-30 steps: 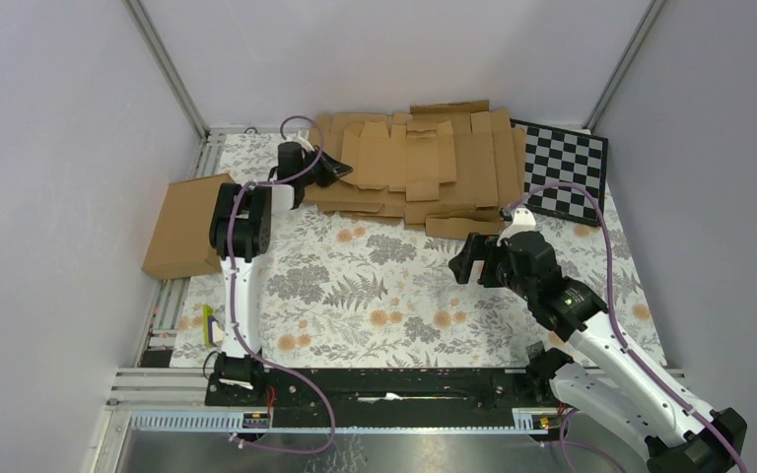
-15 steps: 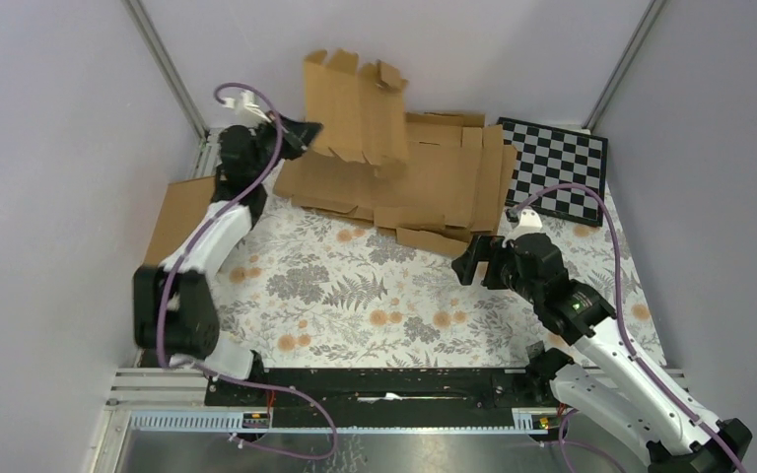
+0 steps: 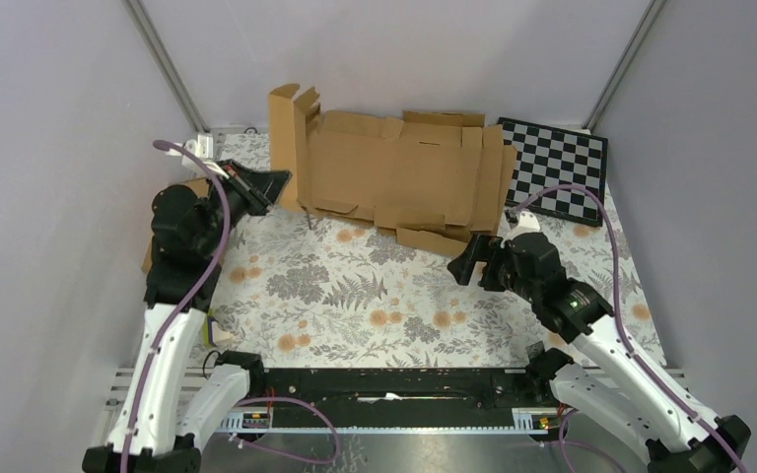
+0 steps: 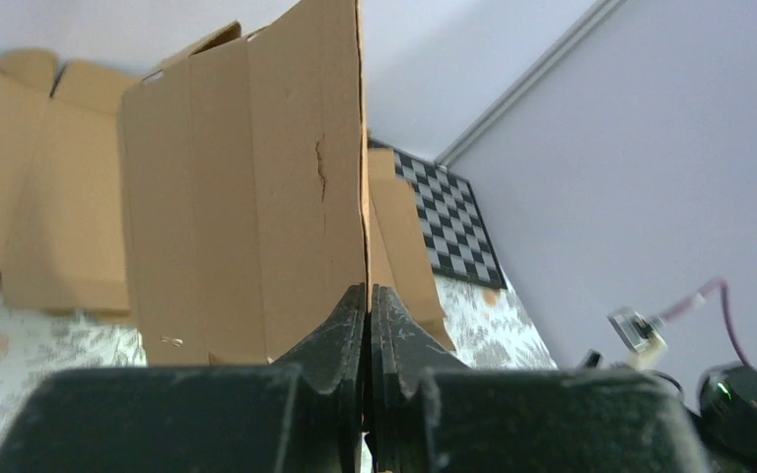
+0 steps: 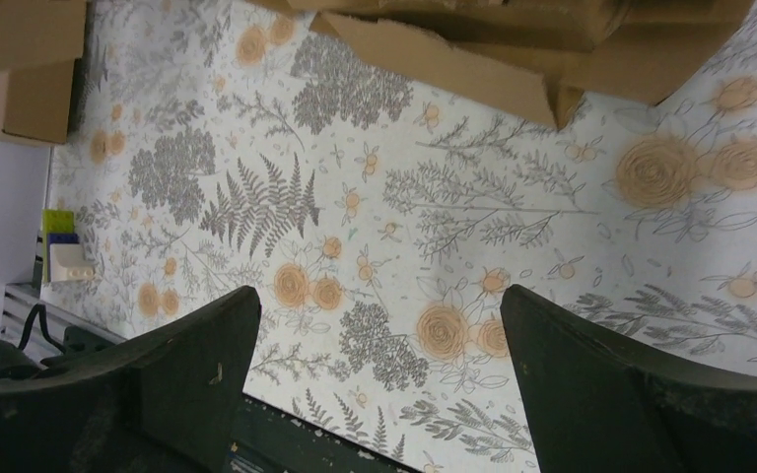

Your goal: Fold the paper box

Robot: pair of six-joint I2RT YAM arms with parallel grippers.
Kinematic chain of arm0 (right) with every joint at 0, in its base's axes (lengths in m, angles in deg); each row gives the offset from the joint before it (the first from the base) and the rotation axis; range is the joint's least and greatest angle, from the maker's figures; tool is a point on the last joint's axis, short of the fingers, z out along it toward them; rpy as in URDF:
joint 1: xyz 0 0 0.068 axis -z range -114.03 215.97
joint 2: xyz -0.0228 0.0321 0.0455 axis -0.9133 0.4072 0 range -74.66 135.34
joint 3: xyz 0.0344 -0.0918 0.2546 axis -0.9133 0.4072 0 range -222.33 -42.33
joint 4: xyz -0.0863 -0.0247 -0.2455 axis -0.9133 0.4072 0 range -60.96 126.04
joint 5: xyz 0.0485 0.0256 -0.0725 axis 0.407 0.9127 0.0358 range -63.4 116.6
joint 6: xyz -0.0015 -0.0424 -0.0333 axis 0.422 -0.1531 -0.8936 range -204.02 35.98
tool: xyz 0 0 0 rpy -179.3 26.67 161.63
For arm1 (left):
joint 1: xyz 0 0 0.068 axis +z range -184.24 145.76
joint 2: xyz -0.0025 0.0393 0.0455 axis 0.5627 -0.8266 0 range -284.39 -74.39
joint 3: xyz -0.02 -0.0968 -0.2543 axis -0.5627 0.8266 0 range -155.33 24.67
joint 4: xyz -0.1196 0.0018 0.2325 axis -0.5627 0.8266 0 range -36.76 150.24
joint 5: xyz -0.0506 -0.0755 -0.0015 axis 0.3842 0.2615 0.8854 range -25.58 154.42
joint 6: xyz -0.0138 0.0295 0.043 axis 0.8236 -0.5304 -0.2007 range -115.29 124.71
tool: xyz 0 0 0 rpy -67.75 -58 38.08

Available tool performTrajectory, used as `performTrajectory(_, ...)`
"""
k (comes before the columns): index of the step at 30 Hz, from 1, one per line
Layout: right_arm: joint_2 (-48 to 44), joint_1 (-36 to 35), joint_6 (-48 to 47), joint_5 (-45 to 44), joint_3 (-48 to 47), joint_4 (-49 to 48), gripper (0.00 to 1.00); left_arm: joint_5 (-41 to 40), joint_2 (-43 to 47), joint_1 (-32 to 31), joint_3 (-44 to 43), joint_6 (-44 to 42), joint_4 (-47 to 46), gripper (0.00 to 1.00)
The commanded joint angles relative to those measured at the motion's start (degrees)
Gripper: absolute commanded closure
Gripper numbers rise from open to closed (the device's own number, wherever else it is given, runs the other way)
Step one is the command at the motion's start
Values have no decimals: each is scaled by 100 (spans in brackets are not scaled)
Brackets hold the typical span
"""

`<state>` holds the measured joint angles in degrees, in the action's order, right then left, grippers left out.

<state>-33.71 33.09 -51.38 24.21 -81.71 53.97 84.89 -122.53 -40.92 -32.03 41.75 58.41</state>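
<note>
Top external, floral-print table (image 3: 355, 286) enclosed by grey walls (image 3: 404, 49), left claw (image 3: 281, 183) clamped on upright paper box (image 3: 287, 138), right claw (image 3: 474, 264) spread apart over table, checkerboard (image 3: 557, 172) far right

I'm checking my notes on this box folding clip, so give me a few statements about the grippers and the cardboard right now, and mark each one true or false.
1. The left gripper is shut on an edge of the paper box. True.
2. The paper box lies flat on the pile. False: it stands upright, pinched in the left gripper, beside the cardboard sheets.
3. The right gripper is open and holds nothing. True.
4. The checkerboard sits at the far left of the table. False: it is at the far right, next to the cardboard sheets.
</note>
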Motion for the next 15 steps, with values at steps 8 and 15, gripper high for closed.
performTrajectory(8, 1117, 1, 768, 387, 1011, -1481, 0, 1471, 674, 9, -1258, -626, 3222, 95)
performTrajectory(15, 2069, 6, 1476, -279, 1536, -3154, 0, 2034, 958, -35, -854, -72, 3122, 95)
